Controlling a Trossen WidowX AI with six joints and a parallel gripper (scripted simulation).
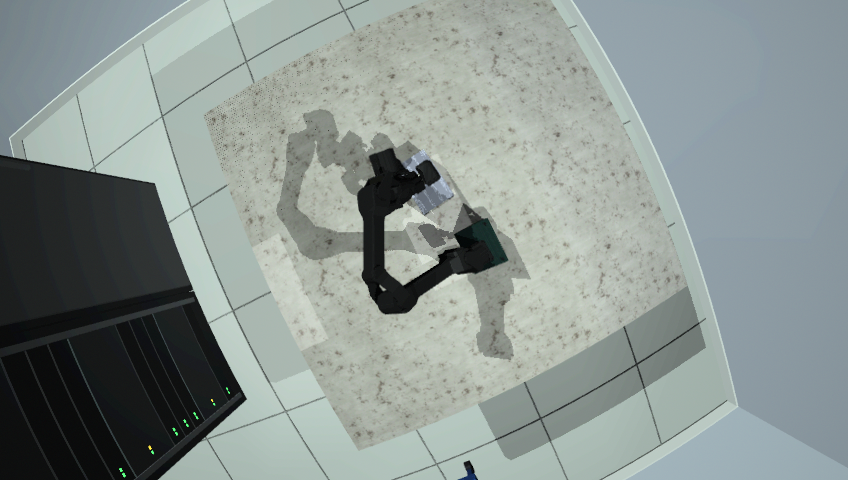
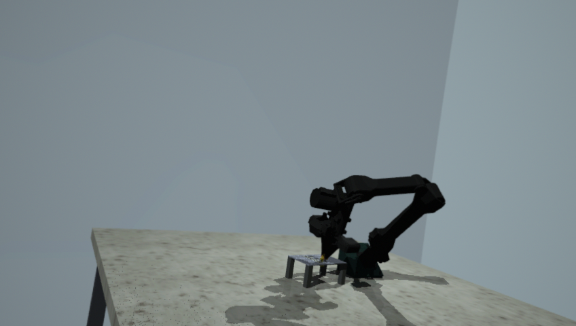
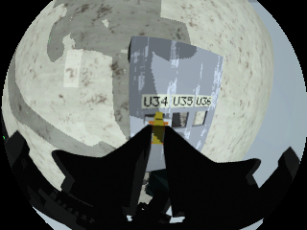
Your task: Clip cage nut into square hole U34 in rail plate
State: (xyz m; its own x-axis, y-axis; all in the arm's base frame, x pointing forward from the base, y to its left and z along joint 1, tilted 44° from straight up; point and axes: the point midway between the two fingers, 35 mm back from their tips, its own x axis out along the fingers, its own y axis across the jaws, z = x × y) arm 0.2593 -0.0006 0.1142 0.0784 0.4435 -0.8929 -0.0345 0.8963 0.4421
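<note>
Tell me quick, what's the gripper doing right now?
Gripper: closed on the yellow nut, at the U34 hole.

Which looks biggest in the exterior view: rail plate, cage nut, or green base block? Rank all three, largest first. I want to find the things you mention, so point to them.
By apparent size in the exterior view:
1. green base block (image 1: 496,240) (image 2: 373,271), partly hidden by the arm
2. rail plate (image 1: 437,199) (image 2: 309,258) (image 3: 201,72), seen nearly edge-on
3. cage nut (image 2: 322,257) (image 3: 158,135)

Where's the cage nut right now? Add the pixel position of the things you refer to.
In the wrist view the yellow cage nut (image 2: 322,257) (image 3: 158,134) is between the tips of the gripper (image 2: 324,258) (image 3: 157,129), at the hole just below the U34 label (image 3: 155,102), left of the U35 hole (image 3: 179,120).
</note>
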